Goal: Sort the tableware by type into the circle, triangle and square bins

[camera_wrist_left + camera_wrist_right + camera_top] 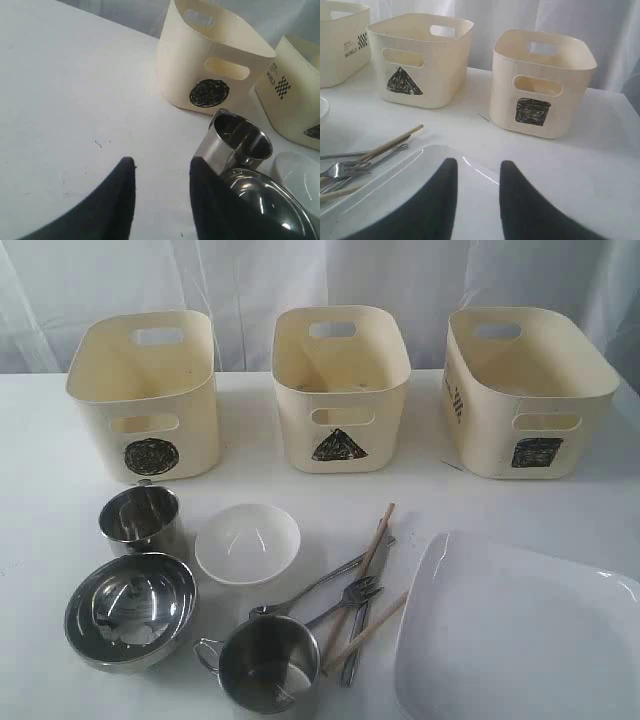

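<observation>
Three cream bins stand at the back: circle (145, 430), triangle (340, 390), square (530, 400). In front are a steel mug (140, 520), a steel bowl (130, 610), a small white bowl (247, 542) and a second mug (268, 665). Chopsticks (365, 565), a fork (345, 598) and a spoon (310, 590) lie crossed beside the white square plate (515, 630). My left gripper (162, 165) is open over bare table next to the mug (235, 142). My right gripper (477, 165) is open above the plate's corner (410, 185). Neither gripper shows in the exterior view.
A white curtain hangs behind the bins. The white table runs on to the left of the circle bin (210, 65) and to the right of the square bin (540, 85). The cutlery (345, 170) lies beside the plate's edge.
</observation>
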